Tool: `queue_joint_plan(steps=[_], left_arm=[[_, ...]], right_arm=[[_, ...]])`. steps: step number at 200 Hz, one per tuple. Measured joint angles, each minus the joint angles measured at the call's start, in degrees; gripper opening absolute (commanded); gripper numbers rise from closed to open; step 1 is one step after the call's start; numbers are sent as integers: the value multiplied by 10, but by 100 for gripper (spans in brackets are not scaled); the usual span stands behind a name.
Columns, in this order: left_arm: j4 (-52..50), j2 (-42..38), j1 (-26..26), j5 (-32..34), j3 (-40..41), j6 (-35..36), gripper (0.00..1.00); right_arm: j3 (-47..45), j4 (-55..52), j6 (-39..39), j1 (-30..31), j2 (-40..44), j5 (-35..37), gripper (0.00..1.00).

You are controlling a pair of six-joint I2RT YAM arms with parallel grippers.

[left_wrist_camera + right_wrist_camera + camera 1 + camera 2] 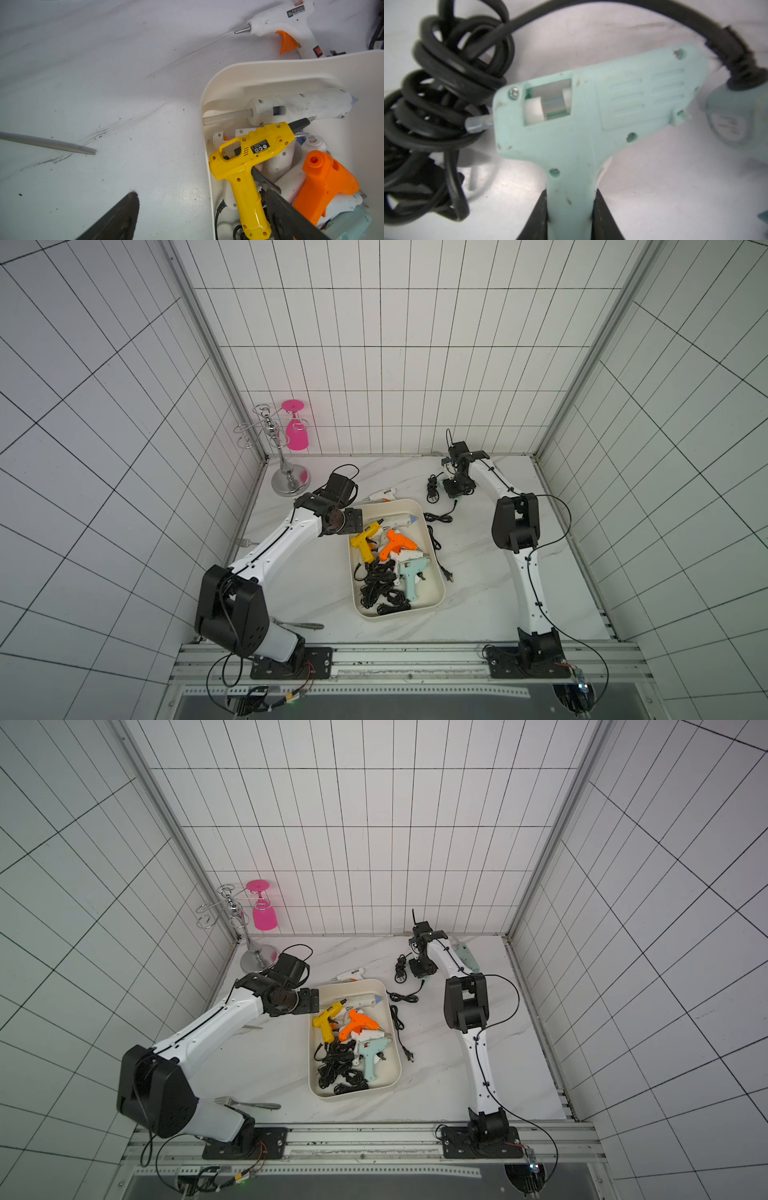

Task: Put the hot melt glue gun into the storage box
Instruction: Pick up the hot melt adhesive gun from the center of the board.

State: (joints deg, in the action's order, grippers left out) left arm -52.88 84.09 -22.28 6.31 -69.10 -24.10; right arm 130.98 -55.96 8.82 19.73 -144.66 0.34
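The storage box (441, 588) holds a yellow glue gun (363, 545) and black cords (380, 587); a white glue gun (381, 494) lies just beyond it.

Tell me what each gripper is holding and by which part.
The right gripper clamps the mint-green glue gun by its handle. The left gripper is open, holding nothing.

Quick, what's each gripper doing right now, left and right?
Left gripper: open, holding nothing.
Right gripper: shut on the mint-green glue gun, by its handle.
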Motion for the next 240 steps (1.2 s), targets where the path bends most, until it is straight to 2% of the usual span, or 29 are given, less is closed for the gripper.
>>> queue_joint_plan(steps=[42, 102, 123, 183, 240], left_arm=[[11, -28, 0, -6, 0, 13, 96], [30, -47, 0, -29, 1, 12, 96], [42, -65, 0, -41, 8, 10, 96], [64, -104, 0, -80, 49, 5, 96], [75, -118, 0, -127, 89, -4, 95]], right_arm=[[-33, -20, -16, 4, 68, -6, 13], [-31, -28, -38, 39, 302, 14, 13], [-21, -52, -51, 75, 346, 39, 13], [-10, -139, -125, 195, 381, 111, 13], [-103, -155, -222, 323, 487, 172, 12]])
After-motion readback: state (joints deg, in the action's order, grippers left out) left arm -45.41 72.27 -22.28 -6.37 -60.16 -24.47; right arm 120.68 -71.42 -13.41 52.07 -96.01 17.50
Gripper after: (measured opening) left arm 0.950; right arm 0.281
